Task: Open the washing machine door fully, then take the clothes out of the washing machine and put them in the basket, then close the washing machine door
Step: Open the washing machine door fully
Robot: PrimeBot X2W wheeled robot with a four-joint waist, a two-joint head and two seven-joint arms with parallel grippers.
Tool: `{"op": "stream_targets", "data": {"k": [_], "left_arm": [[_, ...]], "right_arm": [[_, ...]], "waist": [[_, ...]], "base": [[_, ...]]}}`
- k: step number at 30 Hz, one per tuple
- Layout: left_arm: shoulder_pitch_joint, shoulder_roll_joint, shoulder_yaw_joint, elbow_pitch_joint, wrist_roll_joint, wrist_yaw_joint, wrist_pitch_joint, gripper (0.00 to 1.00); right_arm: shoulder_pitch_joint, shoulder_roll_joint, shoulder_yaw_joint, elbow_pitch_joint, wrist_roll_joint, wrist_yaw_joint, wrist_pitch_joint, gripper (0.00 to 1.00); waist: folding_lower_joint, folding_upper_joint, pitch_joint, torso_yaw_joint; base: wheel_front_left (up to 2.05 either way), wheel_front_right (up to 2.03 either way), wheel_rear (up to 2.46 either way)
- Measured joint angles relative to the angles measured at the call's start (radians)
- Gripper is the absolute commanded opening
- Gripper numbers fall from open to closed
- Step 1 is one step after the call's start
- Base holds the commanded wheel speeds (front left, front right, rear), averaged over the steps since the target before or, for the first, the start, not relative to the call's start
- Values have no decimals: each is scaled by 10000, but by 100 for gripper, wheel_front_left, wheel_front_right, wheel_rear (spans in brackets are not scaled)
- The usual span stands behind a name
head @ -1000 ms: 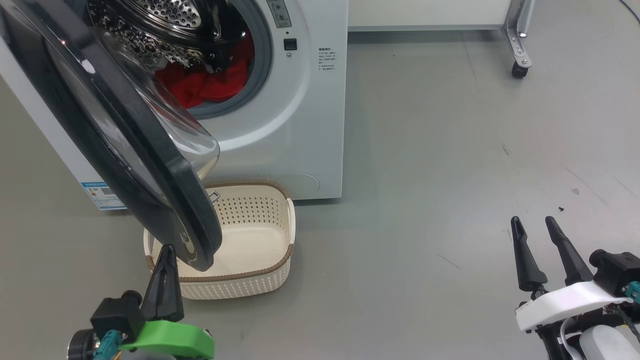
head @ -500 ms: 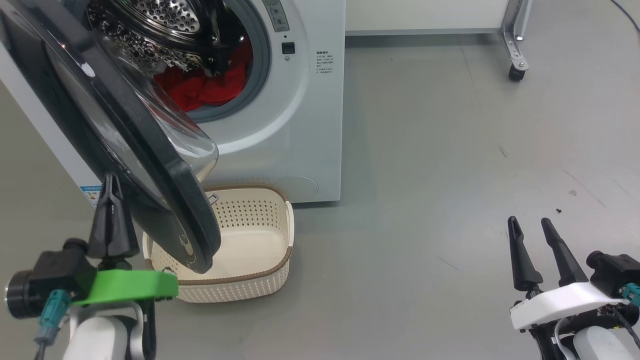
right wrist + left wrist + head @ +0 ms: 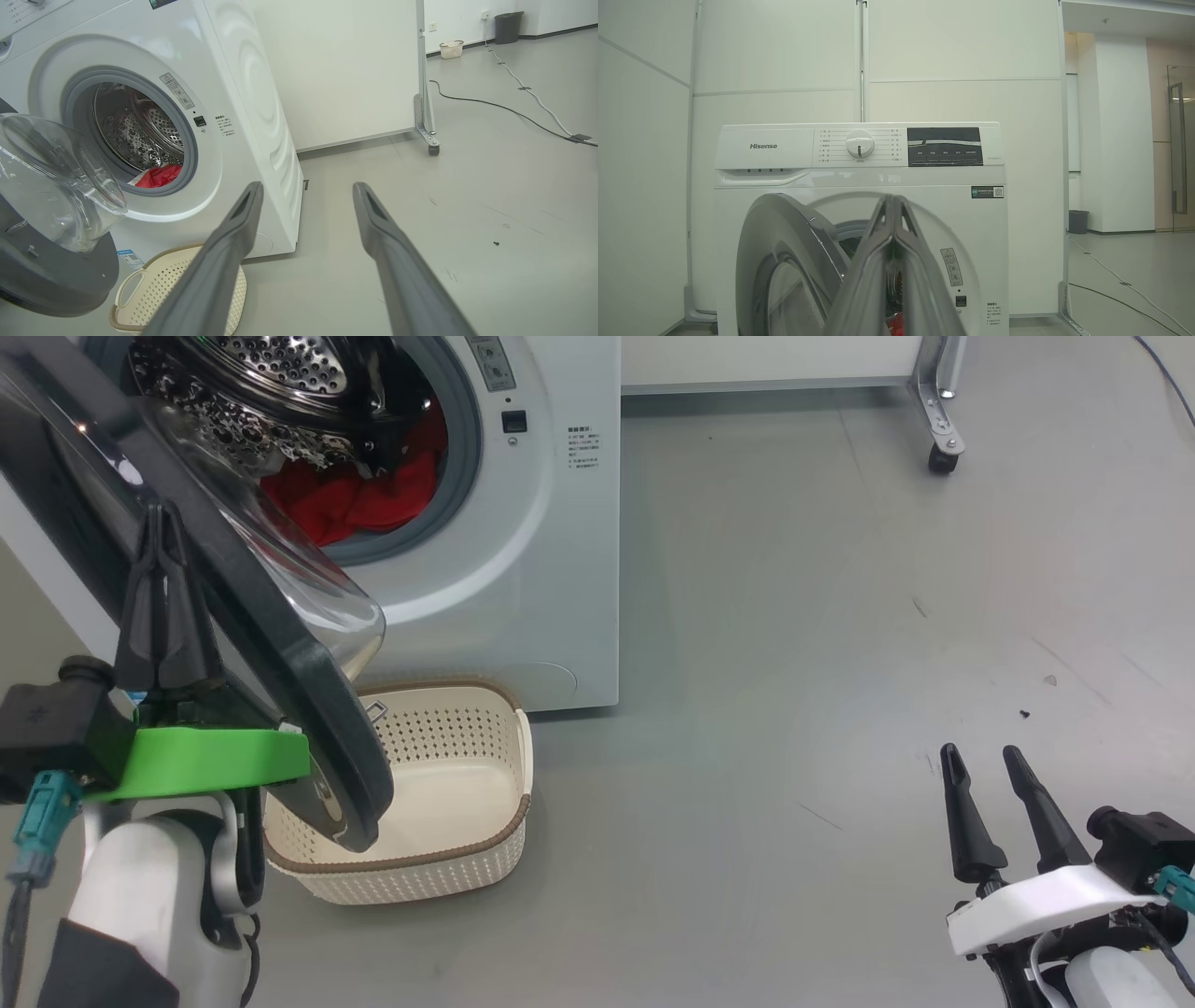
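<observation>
Left end effector is keeping its fingers pressed together, empty, right by the outer face of the washing machine door, which is standing partly open; whether they are touching, I cannot tell. The head view is showing the red clothes lying in the drum and the basket sitting on the floor under the door's lower edge. The left wrist view is offering the control dial on the Hisense washing machine instead. Right end effector is hovering spread wide, well apart.
</observation>
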Motion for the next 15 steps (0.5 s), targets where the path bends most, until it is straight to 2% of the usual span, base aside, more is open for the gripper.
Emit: {"op": "stream_targets", "data": {"k": [15], "left_arm": [[-293, -230, -1007, 554, 13, -221, 844, 0]], "right_arm": [[-17, 44, -105, 88, 0, 2, 0, 100]], "waist": [[0, 0, 119, -559]], "base": [[0, 0, 0]]}}
